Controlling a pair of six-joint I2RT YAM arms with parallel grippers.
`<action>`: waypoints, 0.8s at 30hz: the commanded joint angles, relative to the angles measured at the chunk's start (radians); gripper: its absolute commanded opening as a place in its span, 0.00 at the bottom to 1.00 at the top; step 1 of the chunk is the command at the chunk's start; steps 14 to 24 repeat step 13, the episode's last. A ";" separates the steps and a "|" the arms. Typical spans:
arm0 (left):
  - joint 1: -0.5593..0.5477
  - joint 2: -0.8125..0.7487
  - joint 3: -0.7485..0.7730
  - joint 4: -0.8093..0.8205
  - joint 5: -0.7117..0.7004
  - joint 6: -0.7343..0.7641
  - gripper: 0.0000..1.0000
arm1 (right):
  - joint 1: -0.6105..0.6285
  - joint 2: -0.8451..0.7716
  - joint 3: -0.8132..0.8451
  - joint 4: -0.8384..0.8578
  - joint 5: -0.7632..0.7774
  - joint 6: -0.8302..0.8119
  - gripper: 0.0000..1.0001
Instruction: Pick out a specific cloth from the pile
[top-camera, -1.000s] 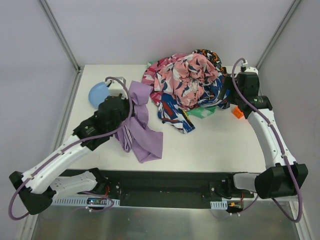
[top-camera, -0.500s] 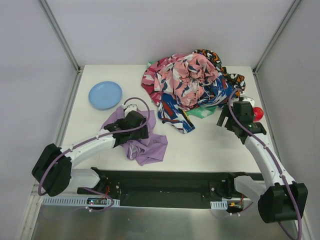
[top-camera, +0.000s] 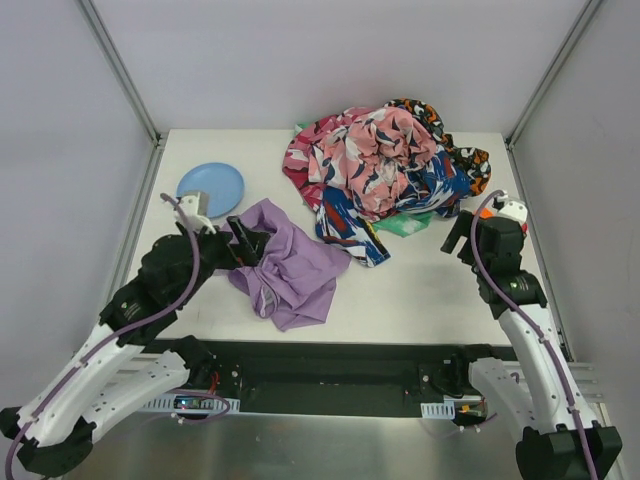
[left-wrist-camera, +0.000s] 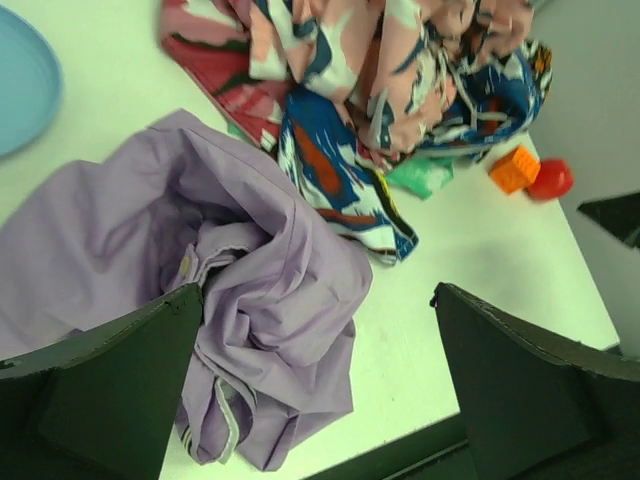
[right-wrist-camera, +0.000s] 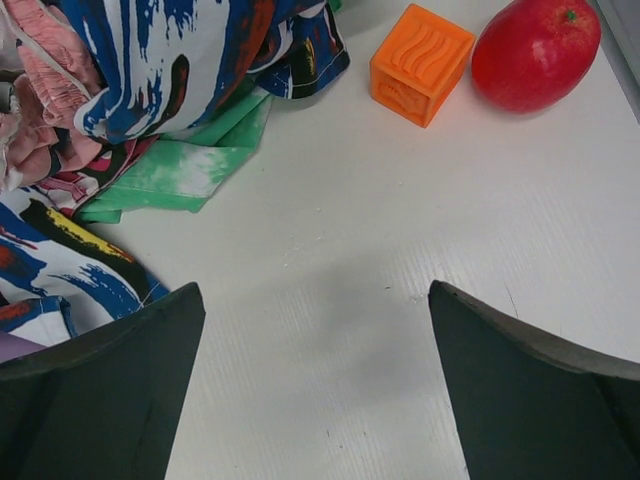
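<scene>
The left gripper (left-wrist-camera: 318, 300), wide open and empty like the right gripper (right-wrist-camera: 315, 295), has dropped the cloth (top-camera: 290, 265) seemingly clear of the pile (top-camera: 375, 165), so the pick looks done.

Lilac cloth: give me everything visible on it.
The cloth is plain lilac, a soft thin fabric with a white-striped seam at its near edge. It lies crumpled and folded on the table beside the pile, its far-right edge at or touching the blue-red print. The open left end effector hovers at its left side, not gripping.
</scene>
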 joint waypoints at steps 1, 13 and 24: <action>0.000 -0.086 0.001 -0.070 -0.131 0.027 0.99 | 0.004 -0.074 -0.045 0.067 0.022 -0.028 0.96; 0.001 -0.092 -0.030 -0.130 -0.228 -0.039 0.99 | 0.004 -0.171 -0.109 0.128 0.029 -0.010 0.96; 0.001 -0.092 -0.030 -0.130 -0.228 -0.039 0.99 | 0.004 -0.171 -0.109 0.128 0.029 -0.010 0.96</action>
